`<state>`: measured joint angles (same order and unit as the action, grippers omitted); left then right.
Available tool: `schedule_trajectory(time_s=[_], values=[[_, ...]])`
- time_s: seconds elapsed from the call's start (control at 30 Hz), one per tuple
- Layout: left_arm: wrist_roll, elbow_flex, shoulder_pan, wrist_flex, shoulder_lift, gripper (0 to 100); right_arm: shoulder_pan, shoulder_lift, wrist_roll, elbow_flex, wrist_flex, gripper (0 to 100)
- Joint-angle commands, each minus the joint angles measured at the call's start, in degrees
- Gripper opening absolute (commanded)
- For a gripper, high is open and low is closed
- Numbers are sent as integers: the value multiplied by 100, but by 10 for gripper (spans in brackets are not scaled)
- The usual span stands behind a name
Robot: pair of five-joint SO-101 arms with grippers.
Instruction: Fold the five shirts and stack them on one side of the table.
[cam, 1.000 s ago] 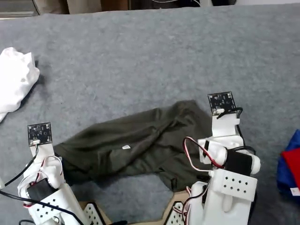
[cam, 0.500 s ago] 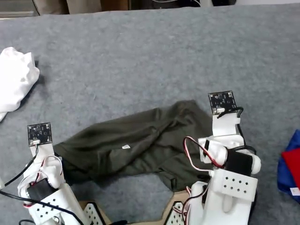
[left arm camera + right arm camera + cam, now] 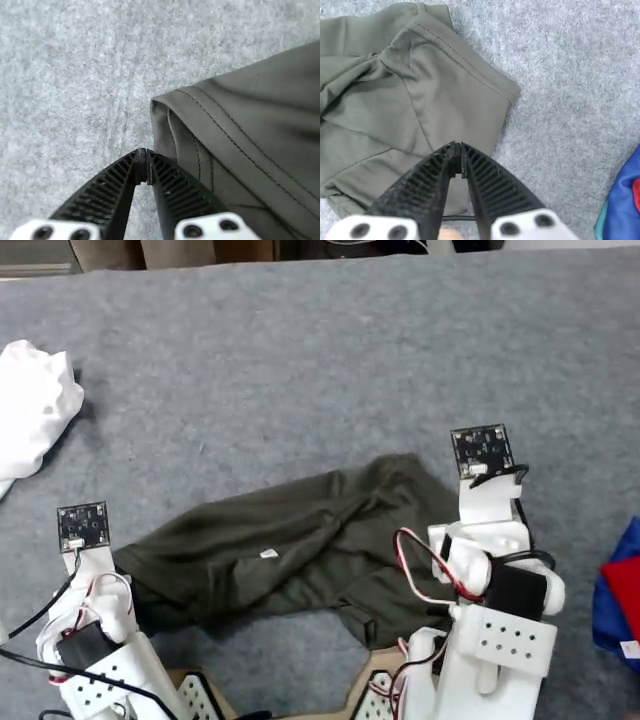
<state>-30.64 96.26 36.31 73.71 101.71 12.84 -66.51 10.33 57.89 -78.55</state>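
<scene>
While the olive shirt (image 3: 300, 550) lies rumpled near-centre on the surface (image 3: 300, 360) and a white shirt (image 3: 35, 410) sits bunched far left, the left pincer (image 3: 142, 162) at its hem and the right pincer (image 3: 458, 150) over its sleeve are closed empty, so folding seems barely begun.

Spread shirt (image 3: 290, 550) on table (image 3: 300, 340), toward 6 o'clock of centre, lying between both arms. Bunched shirt (image 3: 35, 410) at 9 o'clock edge, well apart from it. Cloth pile (image 3: 622, 590) at 4 o'clock edge, near right arm. Left gripper (image 3: 145, 167) at spread shirt's 8 o'clock corner, just beside hem; right gripper (image 3: 459, 150) over its 3 o'clock end.
</scene>
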Motion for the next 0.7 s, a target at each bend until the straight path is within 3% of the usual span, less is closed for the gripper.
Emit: schedule_trajectory(time_s=[0.0, 0.27, 0.5, 0.67], values=[[-26, 70, 62, -9, 31, 20, 145, -57, -53, -215, -123, 5], [-26, 70, 105, -9, 40, 20, 171, -57, -53, -13, -79, 5], [-26, 70, 1196, 0, 40, 20, 136, -57, -18, 127, -70, 5], [-26, 70, 1574, 0, 40, 20, 136, -57, -18, 136, -79, 5]])
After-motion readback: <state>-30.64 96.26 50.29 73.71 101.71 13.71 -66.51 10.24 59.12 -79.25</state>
